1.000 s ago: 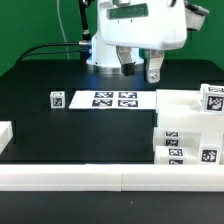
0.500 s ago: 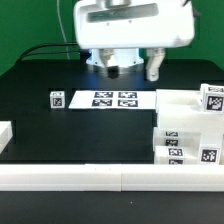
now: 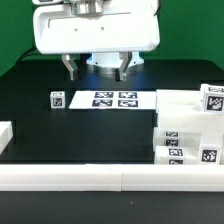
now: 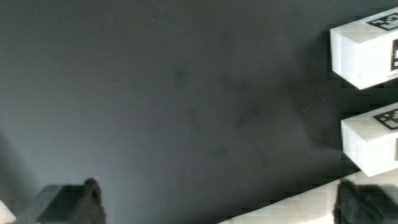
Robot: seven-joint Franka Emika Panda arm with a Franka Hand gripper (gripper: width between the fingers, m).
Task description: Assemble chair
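Observation:
The chair lies in loose white parts with black-and-white tags. Most are bunched at the exterior view's right, a stacked group with a taller tagged piece behind it. A small tagged cube sits alone to the left of the marker board. My gripper hangs above the table behind the marker board, open and holding nothing, its dark fingers spread wide. In the wrist view the gripper frames bare black table, with two tagged white parts off to one side.
A long plain white rail runs along the front of the black table. A short white block lies at the exterior view's left edge. A green wall stands behind the table.
The gripper has swung toward the exterior view's left and turned so both fingers face the camera. It has stayed open. No part has moved.

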